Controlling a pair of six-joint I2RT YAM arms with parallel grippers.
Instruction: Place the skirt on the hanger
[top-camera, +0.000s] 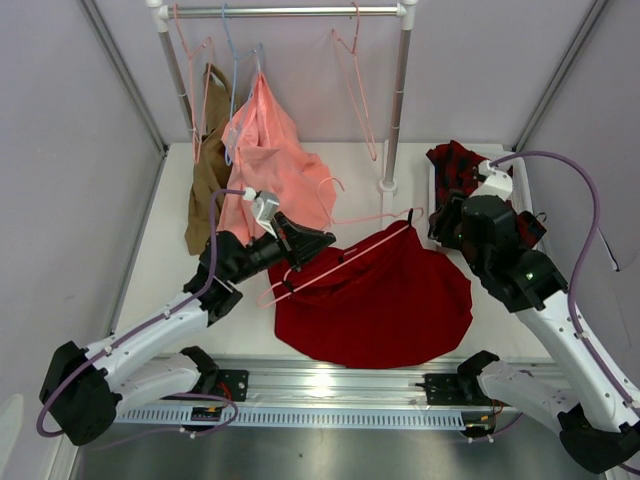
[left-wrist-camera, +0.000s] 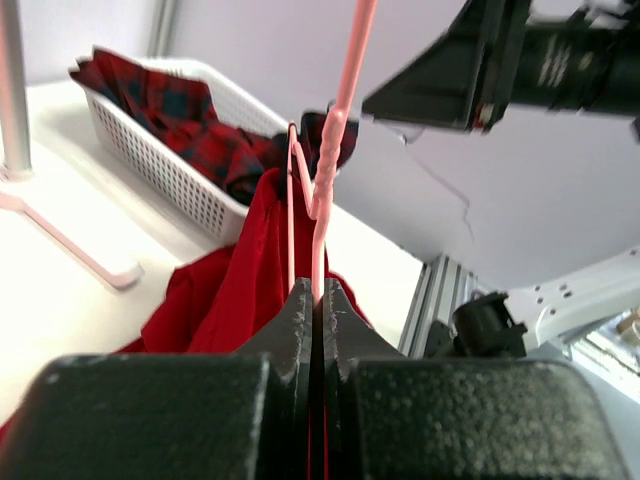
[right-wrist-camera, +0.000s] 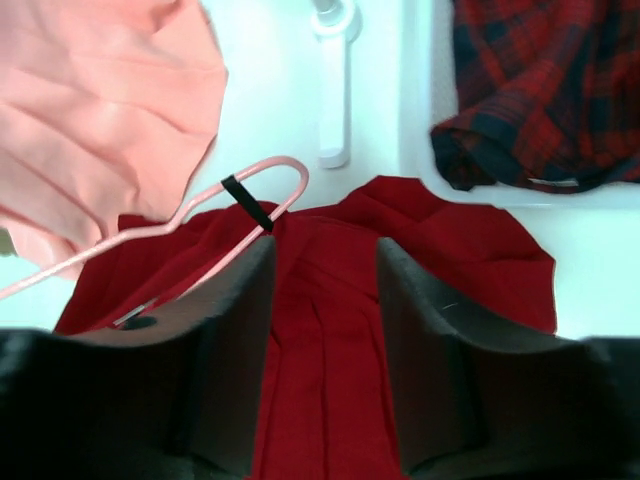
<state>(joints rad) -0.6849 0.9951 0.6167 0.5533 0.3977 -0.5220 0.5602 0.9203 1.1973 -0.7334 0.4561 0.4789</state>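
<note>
The left gripper (left-wrist-camera: 316, 292) clamped the hanger (left-wrist-camera: 338, 140). The right gripper (right-wrist-camera: 325, 265) hung parted, skirt (right-wrist-camera: 440, 245) between its fingers; pinching it seemed next.

Bright, even overhead light with soft shadows.
Glare streaks the metal rail (top-camera: 320, 380) by my bases, and the white table (top-camera: 160, 240) nearly washes out. In the wrist views my dark fingers (right-wrist-camera: 235, 370) loom close and soft-edged.

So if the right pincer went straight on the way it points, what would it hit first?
Probably the red skirt: the right pincer points at its cloth with nothing between, though depth is unclear.
</note>
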